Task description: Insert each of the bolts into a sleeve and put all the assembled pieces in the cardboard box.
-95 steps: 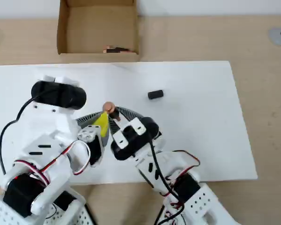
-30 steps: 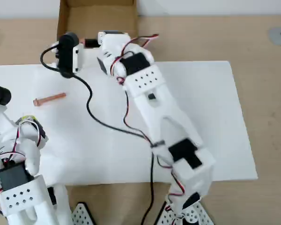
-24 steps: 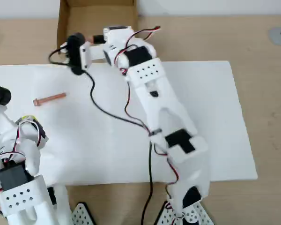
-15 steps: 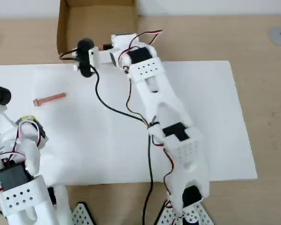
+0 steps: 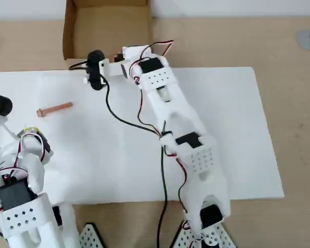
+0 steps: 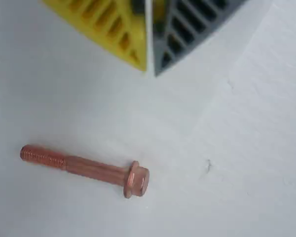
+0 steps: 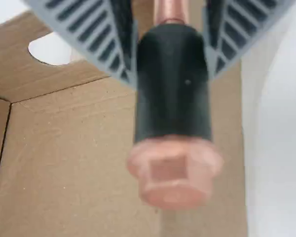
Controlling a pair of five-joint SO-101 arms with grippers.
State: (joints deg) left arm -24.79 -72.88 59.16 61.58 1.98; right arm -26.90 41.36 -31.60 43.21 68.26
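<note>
Bolt [image 7: 173,173] of copper colour, hex-headed, sits inside a black sleeve [image 7: 171,84].

Arms: two, the left arm [image 5: 20,170] and the right arm [image 5: 181,129], side by side at one desk [image 5: 289,103].
Bolts in clear sight: two, both copper-coloured. The loose bolt [image 6: 84,169] lies flat on the sheet, and the sleeved bolt [image 7: 173,170] shows its hexagonal head.
Sleeves in clear sight: one black sleeve [image 7: 172,94], fitted round the second bolt.
Assembled pieces in clear sight: one, that bolt and sleeve together.
Cardboard boxes: one cardboard box [image 5: 72,31], open-topped.
White sheets: one white sheet [image 5: 232,129], spread across the desk.
Grey discs: one grey disc [image 5: 309,39], at the desk's far edge.
</note>
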